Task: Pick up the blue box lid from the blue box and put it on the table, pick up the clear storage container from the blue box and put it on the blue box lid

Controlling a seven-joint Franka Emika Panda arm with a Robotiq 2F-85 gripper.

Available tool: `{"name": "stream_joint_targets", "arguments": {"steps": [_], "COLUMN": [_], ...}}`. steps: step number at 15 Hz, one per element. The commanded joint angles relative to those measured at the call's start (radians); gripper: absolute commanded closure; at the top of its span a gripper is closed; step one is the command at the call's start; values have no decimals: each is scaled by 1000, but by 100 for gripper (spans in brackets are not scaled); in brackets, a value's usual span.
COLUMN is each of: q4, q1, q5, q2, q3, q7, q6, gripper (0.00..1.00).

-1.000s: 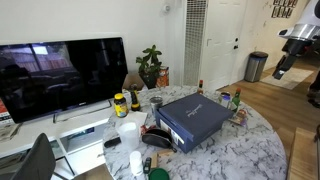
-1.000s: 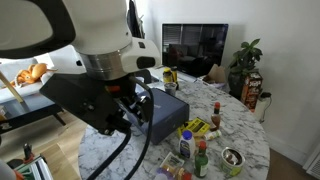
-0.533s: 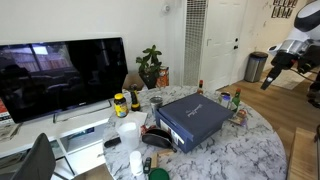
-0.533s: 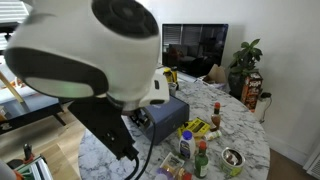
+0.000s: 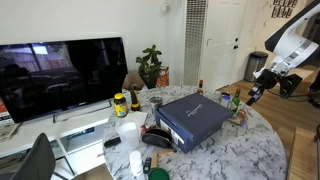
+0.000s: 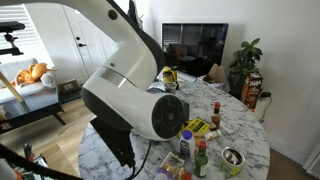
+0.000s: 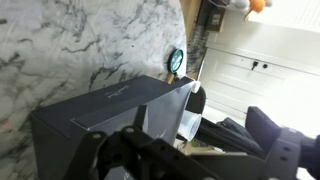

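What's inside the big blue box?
You can't see inside. The lid sits flat on top of the box and covers the whole opening. Only the dark blue outside shows, so whatever is in there is hidden.

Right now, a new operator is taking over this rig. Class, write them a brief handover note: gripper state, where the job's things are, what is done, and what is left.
Gripper: in the air near the table edge, clear of the box. In the wrist view the fingers look open and hold nothing.
Blue box lid: on the blue box, mid-table.
Clear storage container: not visible while the lid is on.
Done: nothing yet.
Left: lift the lid onto the table, then set the container on the lid.
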Motion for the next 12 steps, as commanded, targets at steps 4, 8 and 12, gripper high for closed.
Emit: {"name": "stream_joint_targets", "arguments": {"steps": [4, 8, 12], "q4": [150, 283, 431], "q1": [-242, -469, -657], "q5": [138, 134, 131], "q2": [385, 568, 693], "q3": [243, 493, 663], "q7": [-143, -167, -183], "q6": [-326, -270, -279], "gripper": [0, 0, 0]}}
